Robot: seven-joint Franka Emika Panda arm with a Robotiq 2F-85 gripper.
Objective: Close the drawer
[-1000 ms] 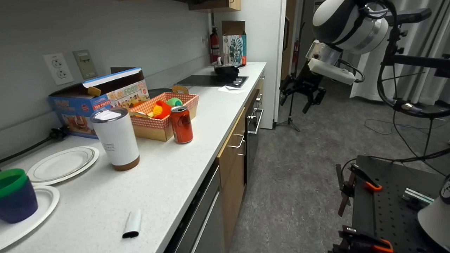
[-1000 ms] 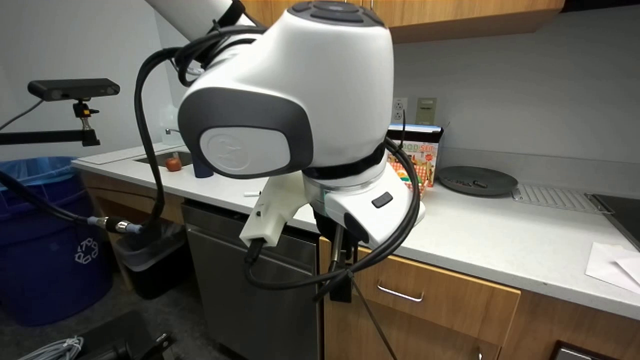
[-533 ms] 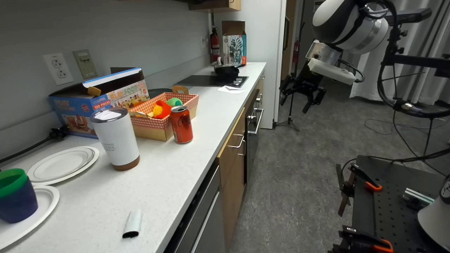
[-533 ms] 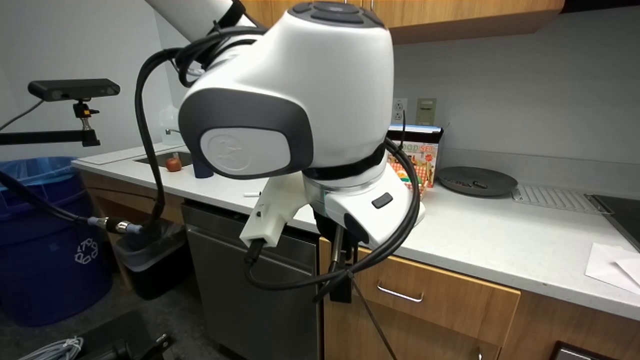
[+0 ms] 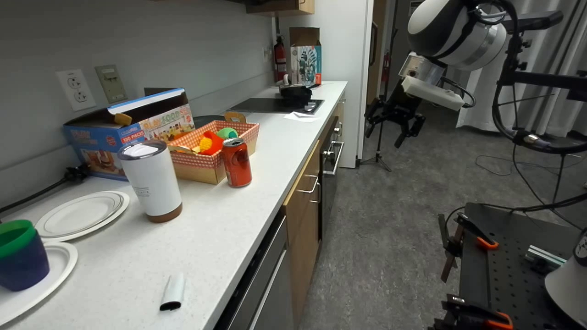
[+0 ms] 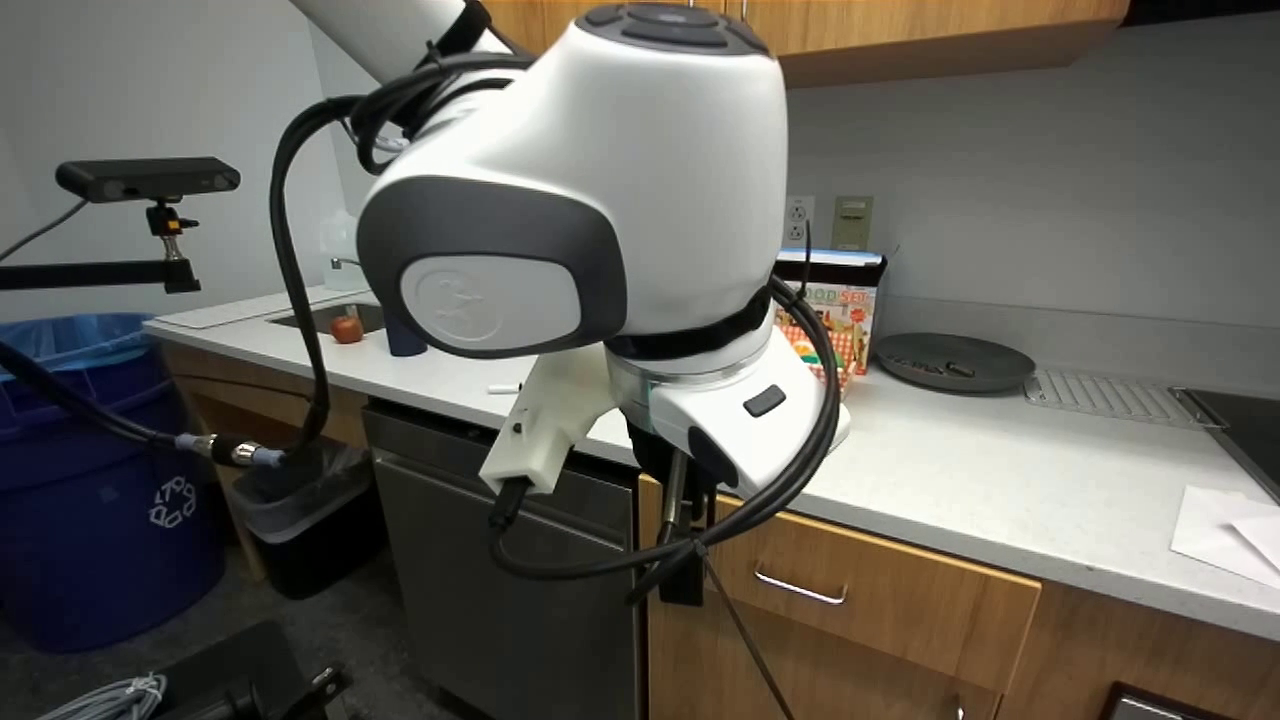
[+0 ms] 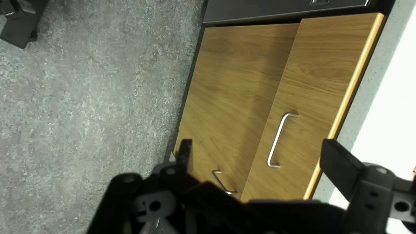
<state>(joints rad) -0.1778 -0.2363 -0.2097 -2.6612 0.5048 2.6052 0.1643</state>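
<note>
Drawer (image 7: 325, 65): wood-fronted, directly under the edge of the countertop (image 6: 1000, 500); a dark gap runs along its pale top edge, and whether it sits fully home cannot be told.
Drawer handle (image 7: 275, 138): silver bar fixed on the drawer's front panel.
Robotiq gripper (image 7: 256, 142): jaws spread wide apart, hanging in the air out in front of the drawer, well apart from it.
Robot arm (image 6: 690, 160): white; in an exterior view it covers one end of the drawer.
Cabinet door (image 7: 234, 81): wood, straight below the drawer.
Dishwasher (image 6: 510, 590): dark metal, just beside the drawer.
Oven (image 5: 330, 192): past the drawer's opposite end from the dishwasher.
Soda can (image 5: 237, 165): red, upright, on the countertop, higher than the drawer.
Tumbler (image 5: 153, 181): white with a brown base, upright, farther from the drawer than the soda can.
Gingham basket (image 5: 197, 172): higher than the drawer and set back from it, with coloured pieces (image 5: 212, 143) inside.
PLAY FOOD SET box (image 5: 103, 158): farther back from the drawer than the gingham basket.
</note>
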